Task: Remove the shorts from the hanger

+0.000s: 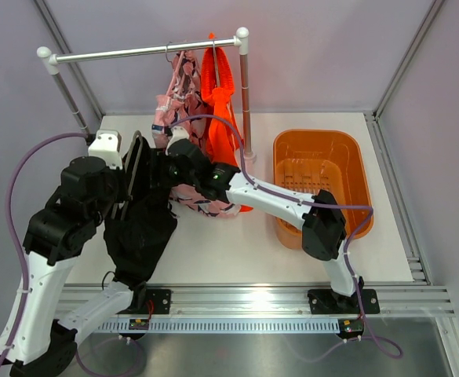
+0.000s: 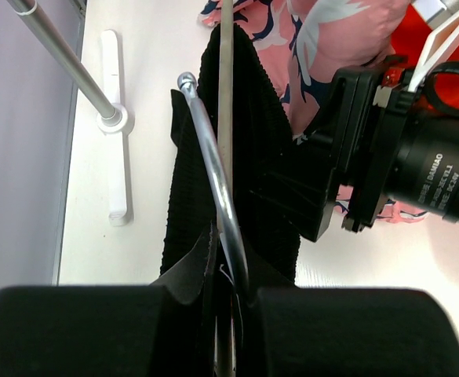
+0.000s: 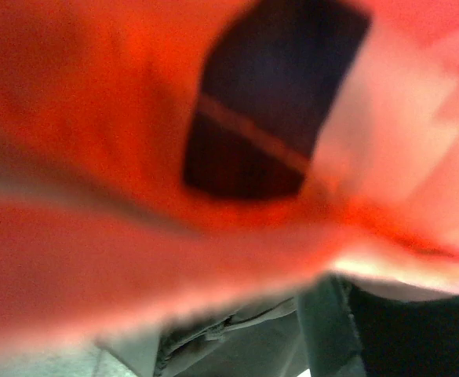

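Observation:
The black shorts are clear of the rack, on a hanger with a metal hook. My left gripper is shut on that hanger, and the hook wire runs between its fingers. My right gripper is pressed against the black shorts from the right, with its fingertips hidden in cloth. The pink printed shorts and the orange shorts hang on the rack bar. The right wrist view is filled by blurred orange cloth, with dark cloth at the bottom.
An orange basket stands on the table at the right. The rack's right post is just behind my right arm. Its left post and white foot are left of the hanger.

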